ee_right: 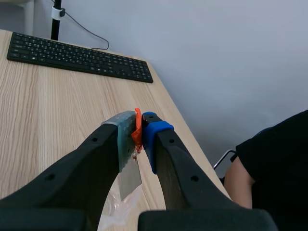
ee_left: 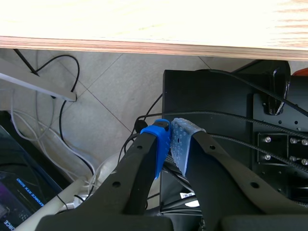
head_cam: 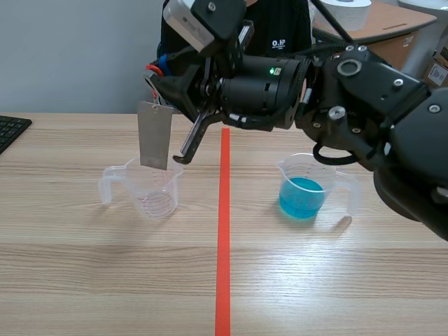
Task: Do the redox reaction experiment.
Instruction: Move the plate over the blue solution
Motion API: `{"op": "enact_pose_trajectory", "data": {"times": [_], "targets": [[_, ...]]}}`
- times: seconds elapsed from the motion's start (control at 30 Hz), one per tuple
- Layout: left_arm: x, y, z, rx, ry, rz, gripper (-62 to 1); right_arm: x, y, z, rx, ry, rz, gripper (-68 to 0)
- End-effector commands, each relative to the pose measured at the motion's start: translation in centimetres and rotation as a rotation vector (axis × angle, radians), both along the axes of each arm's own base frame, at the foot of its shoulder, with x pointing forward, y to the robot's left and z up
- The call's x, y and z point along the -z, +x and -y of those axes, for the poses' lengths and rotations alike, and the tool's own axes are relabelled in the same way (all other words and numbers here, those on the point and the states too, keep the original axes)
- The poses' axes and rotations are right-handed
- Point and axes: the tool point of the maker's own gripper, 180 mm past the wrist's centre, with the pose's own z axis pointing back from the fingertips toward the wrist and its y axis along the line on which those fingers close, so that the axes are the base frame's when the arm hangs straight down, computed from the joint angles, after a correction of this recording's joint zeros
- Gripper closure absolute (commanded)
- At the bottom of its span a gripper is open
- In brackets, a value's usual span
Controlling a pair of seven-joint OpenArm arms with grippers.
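Note:
A grey metal strip (head_cam: 155, 134) hangs from a red-orange clip (ee_right: 137, 131), its lower end just above an empty clear beaker (head_cam: 150, 190) left of the tape line. My right gripper (head_cam: 162, 85) reaches in from the right past the middle and is shut on that clip (head_cam: 152, 71); the strip (ee_right: 129, 179) dangles under its fingers. A second clear beaker (head_cam: 304, 189) with blue liquid stands right of the line. My left gripper (ee_left: 171, 140) is shut on nothing, below the table's edge (ee_left: 154, 45), facing the floor.
A black keyboard (head_cam: 10, 129) lies at the table's far left. A person in a black shirt (head_cam: 280, 31) sits across the table, an arm (ee_right: 240, 185) near the table's edge. Cables and a black box (ee_left: 226, 110) are under the table.

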Motion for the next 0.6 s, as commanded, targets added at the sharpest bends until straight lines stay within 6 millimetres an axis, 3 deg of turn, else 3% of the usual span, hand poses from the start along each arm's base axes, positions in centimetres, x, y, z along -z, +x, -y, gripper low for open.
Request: {"op": "enact_pose_trajectory", "data": {"times": [0.0,0.27,0.57], "targets": [[-0.3,-0.1,0.0,-0.005,-0.004,0.011,-4.9,-2.4,0.6,0.6,0.009,0.028,0.050,-1.5],[-0.3,-0.1,0.0,-0.006,-0.005,0.011,-4.9,-5.8,0.9,3.6,0.064,0.008,0.076,-1.5],[-0.3,-0.1,0.0,-0.005,-0.004,0.011,-4.9,-7.3,0.6,8.6,0.152,-0.021,0.084,-1.5]]}}
